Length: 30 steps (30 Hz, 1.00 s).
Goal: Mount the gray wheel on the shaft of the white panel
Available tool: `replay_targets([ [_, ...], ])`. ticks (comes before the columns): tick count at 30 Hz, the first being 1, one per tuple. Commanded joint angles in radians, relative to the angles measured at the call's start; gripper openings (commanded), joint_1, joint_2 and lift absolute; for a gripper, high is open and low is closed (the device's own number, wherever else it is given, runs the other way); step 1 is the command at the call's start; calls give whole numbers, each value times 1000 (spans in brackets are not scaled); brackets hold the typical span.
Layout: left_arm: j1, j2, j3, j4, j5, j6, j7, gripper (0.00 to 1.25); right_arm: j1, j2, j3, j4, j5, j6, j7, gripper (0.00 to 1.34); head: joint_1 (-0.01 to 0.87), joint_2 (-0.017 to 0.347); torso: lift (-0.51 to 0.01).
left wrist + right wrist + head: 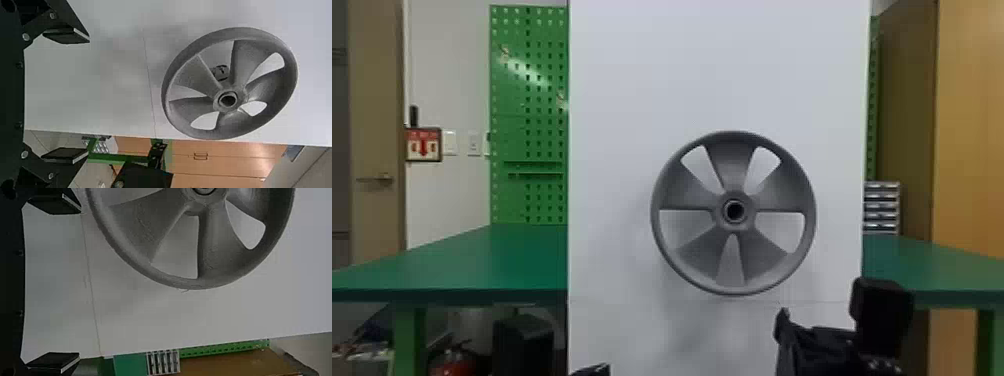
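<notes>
Two end effectors I have, and both are wide, with nothing between their fingers. From left to right: first comes the green bench (457,260), behind the white panel (612,150). Then my left end effector (88,96) is low before the panel, apart from the wheel. Next is the gray wheel (689,250), upright in front of the panel, its hub (718,212) facing me. Through a wheel opening, the left wrist view shows a small dark fitting (221,72), which I suppose belongs to the shaft's mount. To the right, my other end effector (80,282) is below the wheel's right side, not holding it.

No finger carries the wheel, so I judge that it sits on the shaft and the main work is done. How deep it is seated, I cannot tell. Perhaps one small push at the hub is left, and then backing both arms away without knocking the rim (809,212).
</notes>
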<state>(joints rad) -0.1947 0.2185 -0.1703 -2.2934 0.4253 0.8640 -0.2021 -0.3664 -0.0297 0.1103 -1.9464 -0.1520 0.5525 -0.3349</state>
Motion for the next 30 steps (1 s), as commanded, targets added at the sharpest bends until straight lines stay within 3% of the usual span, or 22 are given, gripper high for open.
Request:
replay_targets([
  [1,4,-7,8,-1,1,0,0,991,113,2,-17,-36,11,-68,19,1328,38,40,-510],
  [11,9,-16,15,-1,0,-8,0,993,282,-7,-46,-77,17,-177,53,1302,38,40,-510],
  [19,11,-18,14,-1,0,-13,0,993,353,-15,-40,-66,108,-253,102,1293,38,40,-510],
  [22,11,-18,14,-1,-5,-13,0,993,388,-15,-50,-34,112,-292,132,1292,38,40,-510],
  [27,17,-18,15,-1,-8,-25,0,993,420,-12,-86,78,112,-414,252,1289,38,40,-510],
  [30,18,-18,15,-1,-8,-25,0,993,434,-12,-89,115,118,-442,274,1289,38,40,-510],
])
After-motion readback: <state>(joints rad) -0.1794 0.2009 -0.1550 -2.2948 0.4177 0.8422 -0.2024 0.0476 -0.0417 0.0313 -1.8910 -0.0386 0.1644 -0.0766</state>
